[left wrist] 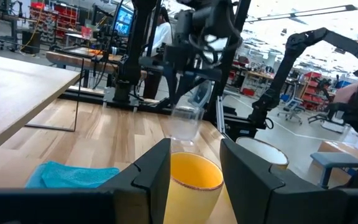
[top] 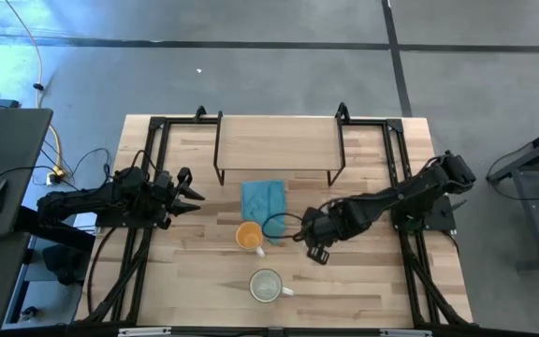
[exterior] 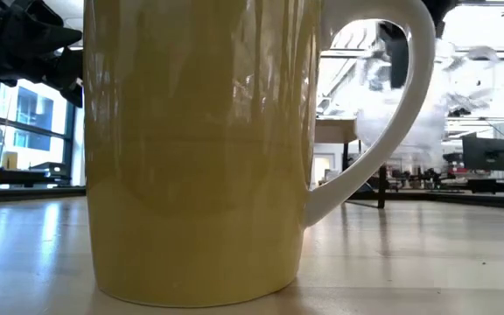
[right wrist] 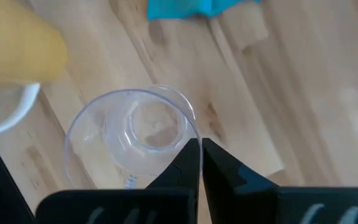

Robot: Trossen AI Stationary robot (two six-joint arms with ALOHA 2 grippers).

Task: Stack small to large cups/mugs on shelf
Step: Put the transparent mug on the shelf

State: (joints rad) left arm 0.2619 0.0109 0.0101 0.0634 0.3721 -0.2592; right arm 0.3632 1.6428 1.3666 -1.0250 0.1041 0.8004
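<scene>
- The left gripper (top: 193, 194) hovers over the left part of the wooden table (top: 195, 281), its fingers spread apart with nothing between them, pointing toward the middle.
- The shelf (top: 277, 143) stands at the far edge of the table, bare on top.
- A teal cloth (top: 264, 198) lies just in front of the shelf, near the table's middle.
- The orange mug (top: 249, 236) sits touching the cloth's near edge, its pale handle turned toward the front.
- The cream mug (top: 267, 285) stands well in front of the orange one, close to the table's near edge, handle pointing right.
- The right gripper (right wrist: 201, 155) reaches in from the right toward the table's middle, its fingers pinched together on the rim of the clear glass cup (right wrist: 132, 140).
- From the left wrist view that glass cup (left wrist: 185, 123) hangs above the table, just beyond the orange mug (left wrist: 191, 186), clear of the wood.
</scene>
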